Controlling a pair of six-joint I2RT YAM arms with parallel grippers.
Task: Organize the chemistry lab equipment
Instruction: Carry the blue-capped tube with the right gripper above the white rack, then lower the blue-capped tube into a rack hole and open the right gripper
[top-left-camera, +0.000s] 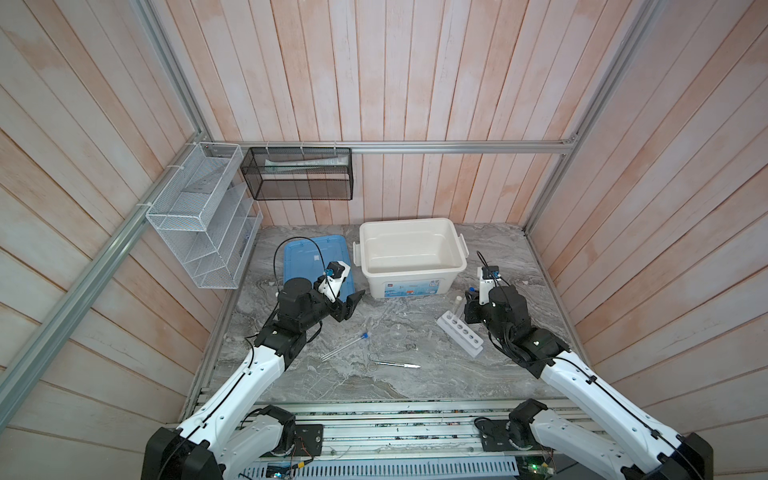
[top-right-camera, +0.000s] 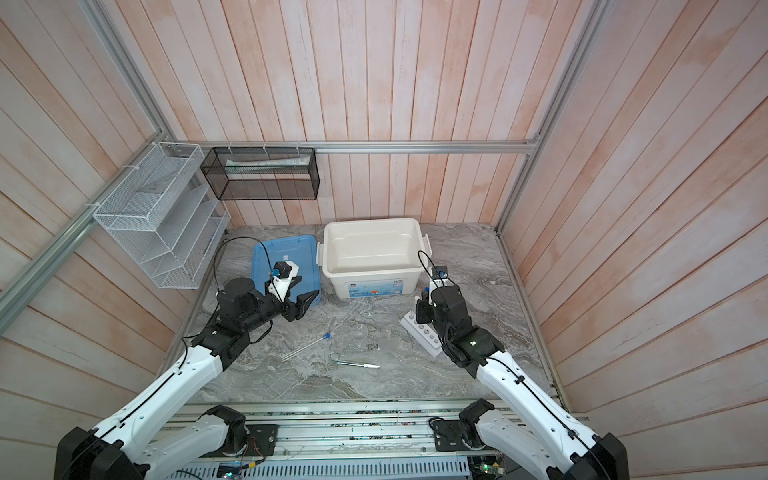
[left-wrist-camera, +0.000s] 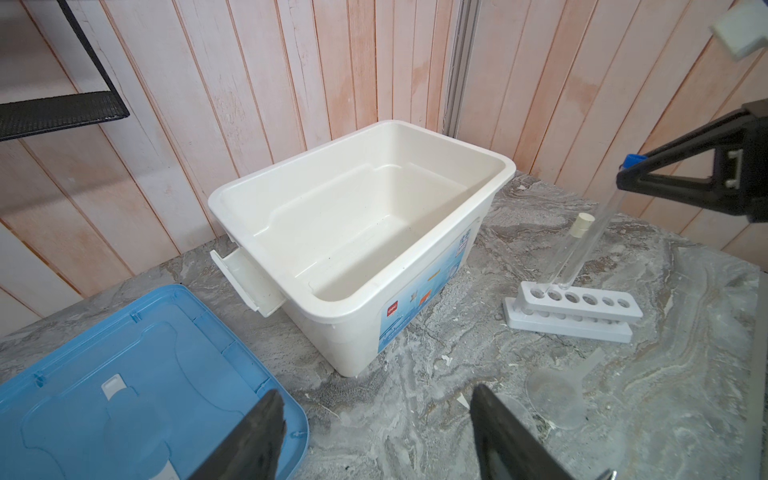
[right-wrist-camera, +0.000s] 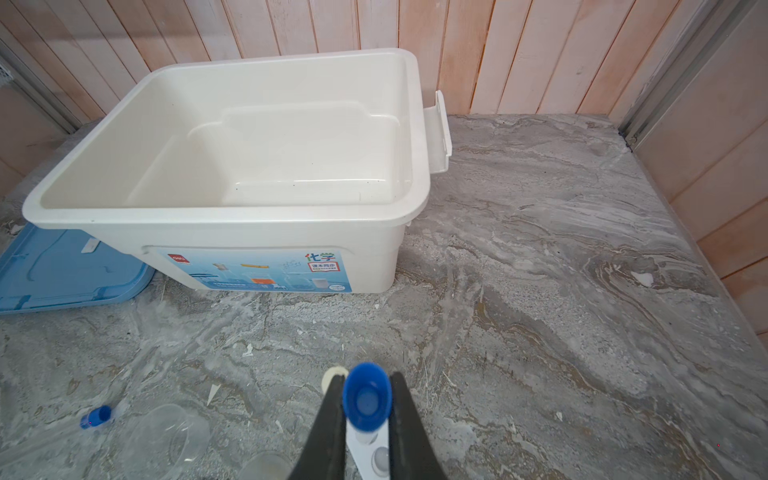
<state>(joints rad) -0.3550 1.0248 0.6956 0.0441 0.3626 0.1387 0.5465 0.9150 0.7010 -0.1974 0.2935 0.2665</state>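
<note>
Task progress, early stage. The white rack (left-wrist-camera: 573, 328) stands on the tabletop (top-left-camera: 415, 386) to the right of the white bin (top-left-camera: 409, 272), with the white-capped tube (left-wrist-camera: 582, 222) upright in its end hole: one item judged to be stowed. The right gripper (right-wrist-camera: 368, 378) has its fingers closed on the blue-capped tube (right-wrist-camera: 368, 401) just below the cap, holding it nearly upright and slightly tilted over the neighbouring hole. In the left wrist view its lower end meets the rack's top plate, but whether it has entered the hole cannot be told, so this insertion is the step in hand. The left gripper (left-wrist-camera: 376, 390) hovers near the front corner of the blue lid (top-left-camera: 307, 253), fingers spread wide and holding nothing. Left on the tabletop, in front of the bin and between the two arms, are the second blue-capped tube (top-left-camera: 347, 344), lying flat, the steel scissors (top-left-camera: 374, 360), and the clear dish (left-wrist-camera: 555, 397) near the rack. The bin is empty and its lid lies flat beside it. By this reading, one tube is placed and one is being placed, while one tube and two loose items are yet to be handled, and perhaps the rack and the lid as well
</note>
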